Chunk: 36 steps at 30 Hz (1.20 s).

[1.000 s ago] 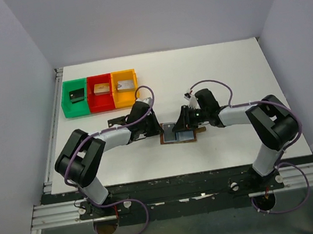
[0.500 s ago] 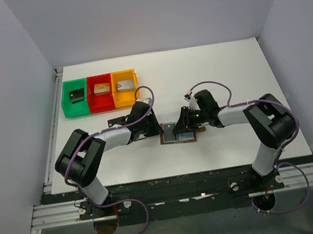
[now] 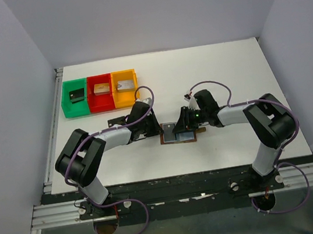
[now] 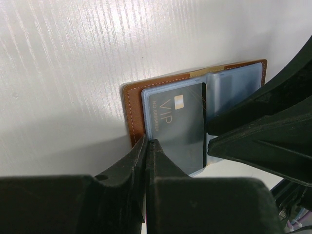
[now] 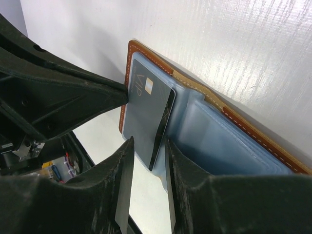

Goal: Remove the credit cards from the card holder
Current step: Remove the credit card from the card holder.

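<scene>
The card holder (image 3: pixel 178 133), brown leather with a pale blue-grey lining, lies open at the table's near middle. My left gripper (image 3: pixel 158 132) is at its left edge. In the left wrist view that gripper (image 4: pixel 147 142) is shut on the middle of the card holder's left edge, where the clear sleeve starts. A dark credit card (image 4: pixel 179 129) marked VIP sits in that sleeve. My right gripper (image 3: pixel 184 125) is over the fold. In the right wrist view it (image 5: pixel 148 153) stands open, its fingers (image 5: pixel 125 163) on either side of the credit card's (image 5: pixel 146 109) near corner, with small gaps. The lining (image 5: pixel 219 141) spreads to the right.
Green (image 3: pixel 74 97), red (image 3: pixel 100 92) and orange (image 3: pixel 125 87) bins stand in a row at the back left, each holding a block. A dark flat thing (image 3: pixel 115 122) lies on the table just behind my left arm. The table's white top (image 3: pixel 225 65) stretches to the back right.
My right gripper has opened slightly over the card holder. The left arm and the card holder have stayed where they were.
</scene>
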Tool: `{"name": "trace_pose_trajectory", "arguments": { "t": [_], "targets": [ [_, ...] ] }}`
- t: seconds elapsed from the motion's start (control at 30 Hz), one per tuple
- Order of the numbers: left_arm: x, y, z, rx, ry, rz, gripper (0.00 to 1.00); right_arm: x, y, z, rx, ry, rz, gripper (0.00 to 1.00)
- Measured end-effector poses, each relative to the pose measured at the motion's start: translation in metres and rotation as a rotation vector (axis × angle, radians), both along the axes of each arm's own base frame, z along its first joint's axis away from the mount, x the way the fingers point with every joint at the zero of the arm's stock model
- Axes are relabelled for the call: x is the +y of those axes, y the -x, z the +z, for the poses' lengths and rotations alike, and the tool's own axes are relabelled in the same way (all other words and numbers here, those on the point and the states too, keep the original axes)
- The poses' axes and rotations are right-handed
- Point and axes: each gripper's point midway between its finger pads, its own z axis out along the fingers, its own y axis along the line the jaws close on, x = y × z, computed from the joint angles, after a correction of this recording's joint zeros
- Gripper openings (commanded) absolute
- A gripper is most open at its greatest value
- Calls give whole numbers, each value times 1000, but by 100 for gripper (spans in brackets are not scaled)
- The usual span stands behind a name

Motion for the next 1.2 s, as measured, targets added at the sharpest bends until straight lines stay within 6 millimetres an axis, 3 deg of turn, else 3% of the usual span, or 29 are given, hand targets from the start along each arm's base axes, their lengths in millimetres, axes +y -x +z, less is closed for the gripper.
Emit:
{"name": "trace_pose_trajectory", "arguments": {
  "t": [0.7, 1.2],
  "targets": [
    [0, -1, -1, -3, -4, 9, 13, 5, -1, -1, 14, -34, 4, 39],
    [1, -4, -1, -14, -10, 20, 15, 8, -5, -4, 46, -65, -17, 16]
  ]
}}
